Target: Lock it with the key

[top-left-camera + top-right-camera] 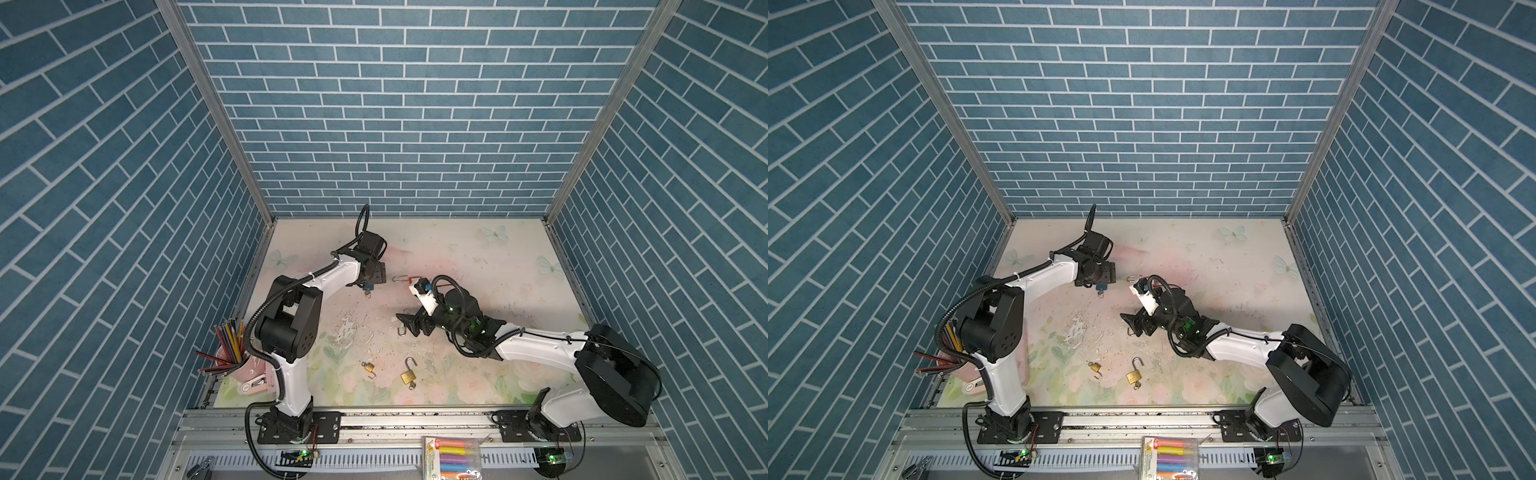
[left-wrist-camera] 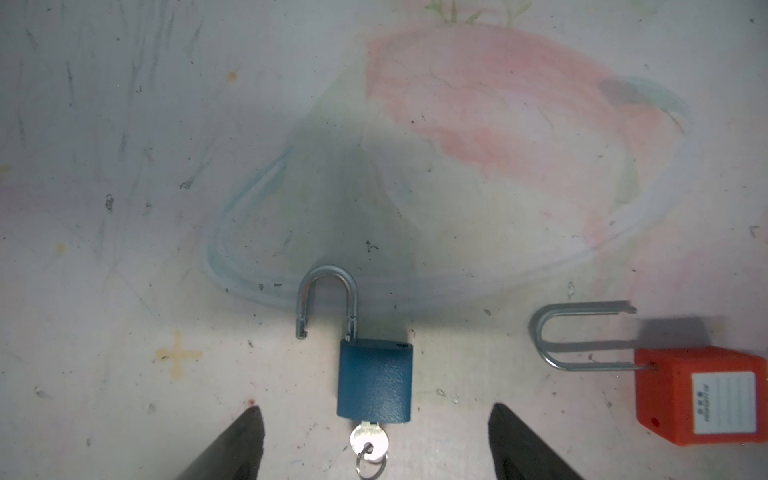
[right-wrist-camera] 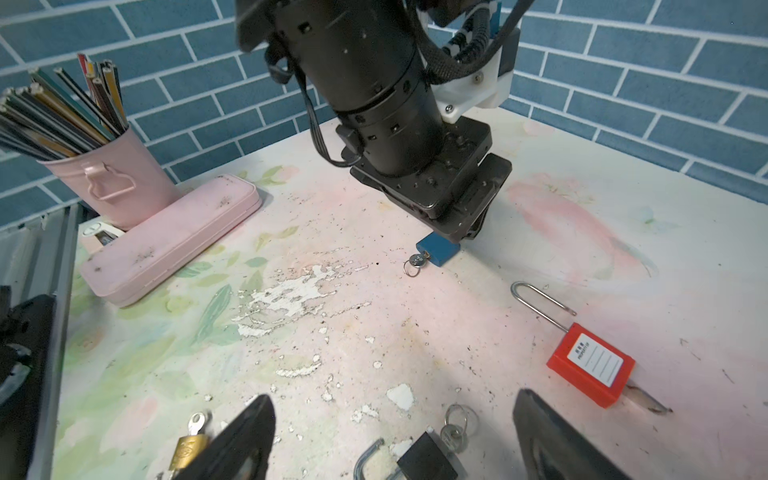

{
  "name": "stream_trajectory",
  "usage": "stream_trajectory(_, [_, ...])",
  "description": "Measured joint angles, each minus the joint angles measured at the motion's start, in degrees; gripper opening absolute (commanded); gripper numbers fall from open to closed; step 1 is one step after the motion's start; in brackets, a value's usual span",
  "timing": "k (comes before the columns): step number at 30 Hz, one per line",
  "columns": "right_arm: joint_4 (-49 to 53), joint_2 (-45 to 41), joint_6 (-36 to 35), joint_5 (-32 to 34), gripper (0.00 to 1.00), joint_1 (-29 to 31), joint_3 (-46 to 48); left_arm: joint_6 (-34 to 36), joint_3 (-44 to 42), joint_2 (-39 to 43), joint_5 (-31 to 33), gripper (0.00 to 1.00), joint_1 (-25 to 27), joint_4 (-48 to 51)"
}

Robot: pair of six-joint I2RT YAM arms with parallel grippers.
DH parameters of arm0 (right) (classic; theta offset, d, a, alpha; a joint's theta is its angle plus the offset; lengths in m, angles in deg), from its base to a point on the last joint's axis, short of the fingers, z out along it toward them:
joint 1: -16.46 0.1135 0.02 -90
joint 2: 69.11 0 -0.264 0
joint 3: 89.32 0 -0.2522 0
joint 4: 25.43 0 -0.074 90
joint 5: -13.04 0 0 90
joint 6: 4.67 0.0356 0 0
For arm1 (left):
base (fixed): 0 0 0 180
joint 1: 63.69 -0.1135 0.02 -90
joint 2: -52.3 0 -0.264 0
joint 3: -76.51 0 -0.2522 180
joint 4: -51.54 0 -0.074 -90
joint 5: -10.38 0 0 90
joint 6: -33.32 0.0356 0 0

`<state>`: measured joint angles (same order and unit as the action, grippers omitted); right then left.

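Nearest you, a brass padlock (image 1: 408,376) and a second brass padlock (image 1: 368,367) are lying open on the table (image 1: 478,257), well apart from both arms. Just beyond them, your right gripper (image 3: 394,397) is hanging low with its jaws spread wide and nothing between them. A black padlock (image 3: 424,459) is lying just under it, key in place.

Farther back and to the left, your left gripper (image 2: 375,409) is hovering over the blue padlock (image 2: 374,382). Its jaws are released, standing either side of the body without touching it. The key (image 2: 369,442) is sitting in the near end of that padlock, and the shackle (image 2: 328,299) is swung out, its free leg clear of the body. Just right of it, a red padlock (image 2: 702,395) is lying open too.

You seem to be lining up the grasp, so the locking itself is not yet begun. Next you are likely needing to come down and clamp the blue body squarely, keeping clear of the key. Then you are needing the other gripper to swing the shackle home and turn the key.
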<state>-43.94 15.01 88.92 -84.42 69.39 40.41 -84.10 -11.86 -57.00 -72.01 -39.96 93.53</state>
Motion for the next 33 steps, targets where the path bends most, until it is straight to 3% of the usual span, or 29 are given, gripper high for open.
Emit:
stream_trajectory(12, [-1.90, 3.19, -6.23, 4.28, 0.89, 3.19, 0.55, 2.84, 0.13, -5.20, -0.66, 0.84, -1.57, -1.18])
stream_trajectory(33, [-2.91, 3.21, -8.46, 8.92, 0.89, 3.28, 0.33, 3.82, 1.88, -7.67, -1.20, 0.65, -0.33, -1.55])
